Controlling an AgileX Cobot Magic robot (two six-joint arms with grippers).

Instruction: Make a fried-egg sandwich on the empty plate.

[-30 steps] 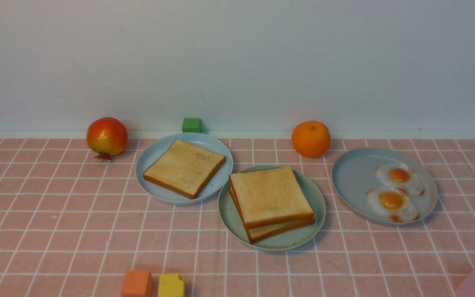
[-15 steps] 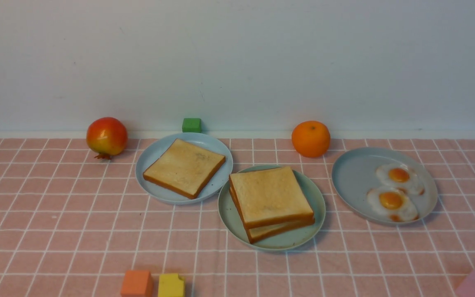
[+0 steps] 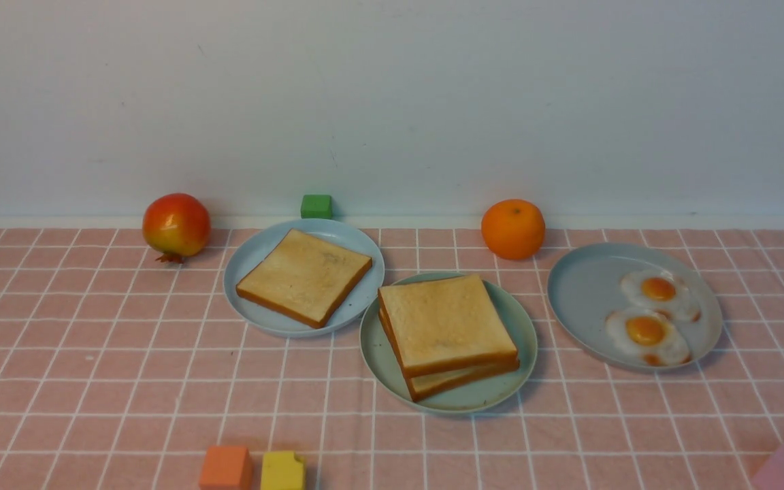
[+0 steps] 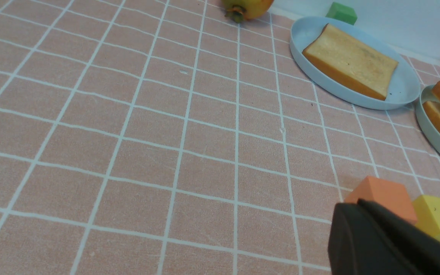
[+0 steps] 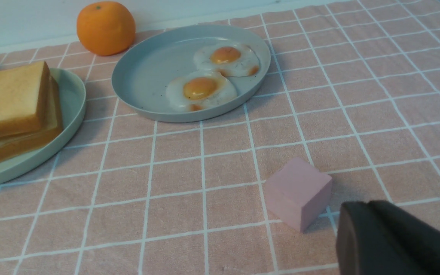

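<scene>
The mint-green plate [image 3: 378,354] sits mid-table with two toast slices stacked on it, the top slice [image 3: 443,323] over the lower one [image 3: 460,381]. Whatever lies between them is hidden. Two fried eggs [image 3: 645,333] [image 3: 659,291] lie on the grey-blue plate [image 3: 589,292] to the right. Neither gripper shows in the front view. In the left wrist view, my left gripper [image 4: 357,204] is shut and empty, low over the cloth beside the orange cube [image 4: 384,194]. My right gripper [image 5: 369,204] has its fingers together and holds nothing, next to the pink cube [image 5: 298,191].
A pale blue plate [image 3: 256,258] at the back left holds one toast slice [image 3: 303,275]. A pomegranate [image 3: 175,226], a green cube [image 3: 316,206] and an orange [image 3: 513,229] line the back wall. A yellow cube [image 3: 282,471] sits at the front edge.
</scene>
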